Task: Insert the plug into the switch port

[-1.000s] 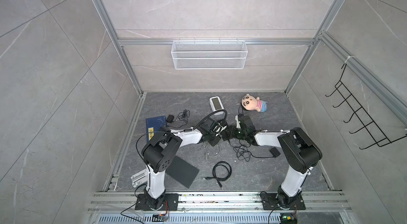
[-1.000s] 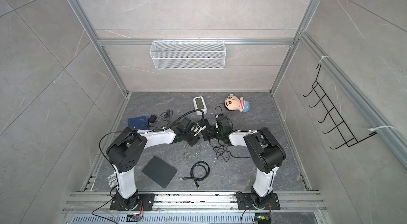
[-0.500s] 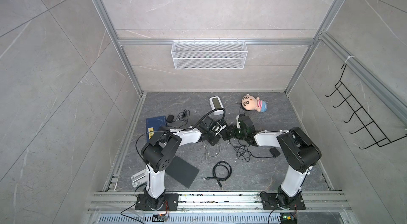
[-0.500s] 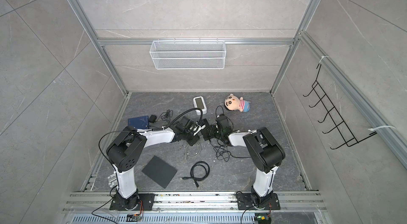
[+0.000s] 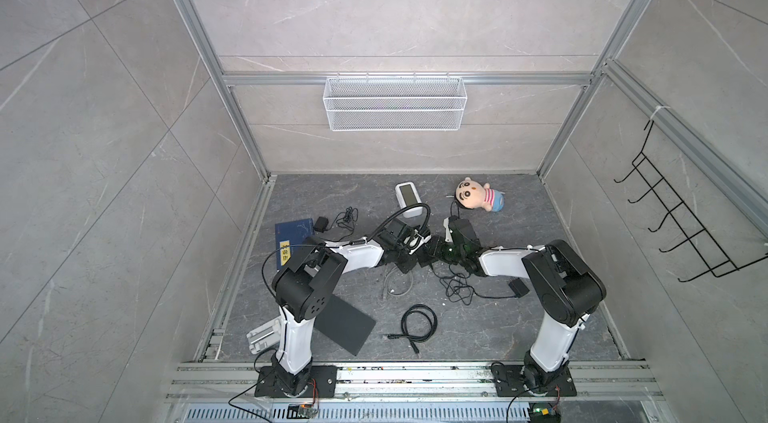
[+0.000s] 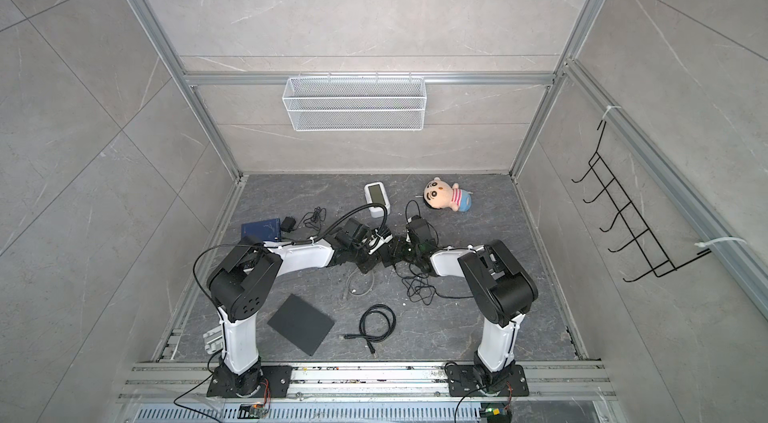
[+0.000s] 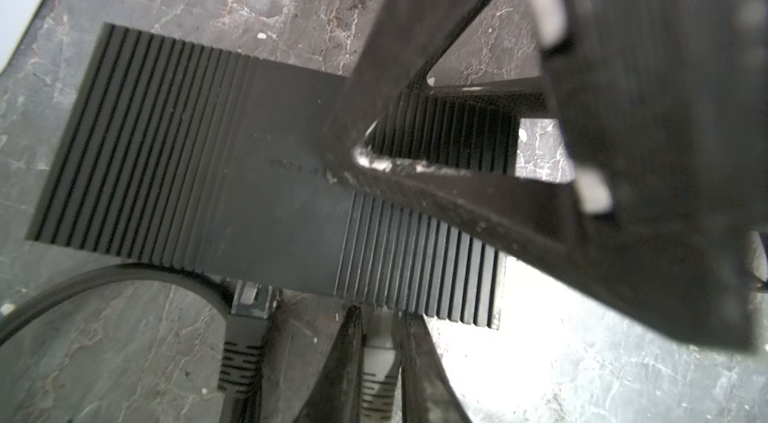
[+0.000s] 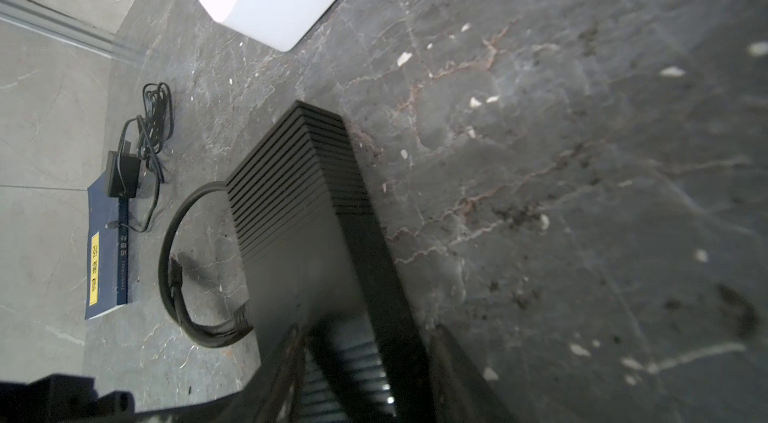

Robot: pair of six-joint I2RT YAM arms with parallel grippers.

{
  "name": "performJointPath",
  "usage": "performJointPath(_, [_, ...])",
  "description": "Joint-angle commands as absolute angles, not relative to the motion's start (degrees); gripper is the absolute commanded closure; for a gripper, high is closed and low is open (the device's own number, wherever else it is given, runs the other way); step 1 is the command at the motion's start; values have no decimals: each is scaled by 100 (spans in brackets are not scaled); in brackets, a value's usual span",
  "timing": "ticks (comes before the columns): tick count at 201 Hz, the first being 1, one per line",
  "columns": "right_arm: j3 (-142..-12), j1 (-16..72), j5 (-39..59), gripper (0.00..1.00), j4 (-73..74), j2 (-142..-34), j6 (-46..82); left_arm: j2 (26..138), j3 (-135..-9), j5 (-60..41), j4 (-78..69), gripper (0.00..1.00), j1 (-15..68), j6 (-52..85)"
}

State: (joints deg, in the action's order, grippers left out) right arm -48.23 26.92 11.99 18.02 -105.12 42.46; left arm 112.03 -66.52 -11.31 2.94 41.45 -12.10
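Centrally on the dark stone floor (image 5: pixel 519 213), the black ribbed switch box (image 7: pixel 249 175) lies clamped across its width by the right gripper (image 8: pixel 368 335). The left gripper (image 7: pixel 381 319) pinches the pale grey plug (image 7: pixel 380 350) at its port edge, and the grey cable (image 5: pixel 392 288) trails toward six o'clock in a top view.

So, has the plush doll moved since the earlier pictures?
No. The plush doll lies in the same spot beside the white device in both top views.
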Motion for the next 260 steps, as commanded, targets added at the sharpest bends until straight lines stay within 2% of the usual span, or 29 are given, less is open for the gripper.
performJointPath(1, [-4569,2820,1838,46,503,-10651,4129,11089,-6647,-1397,-633,79,4151,-1204])
performJointPath(15, [-4592,2803,1802,45,435,-10633,4066,11004,-6622,-1390,-583,73,4129,-1212])
performJointPath(74, [-4648,2760,1758,45,365,-10690,4036,10481,-6469,-1479,-286,63,4107,-1402])
performJointPath(142, [-4622,2750,1757,44,345,-10729,3995,10600,-6249,-1696,31,61,3999,-1626])
performJointPath(202, [-4640,2740,1784,44,367,-10784,3991,10433,-6041,-1262,256,59,3888,-1731])
performJointPath(260, [-4644,2742,1768,44,343,-10771,3985,10711,-6195,-1149,678,63,3859,-1784])
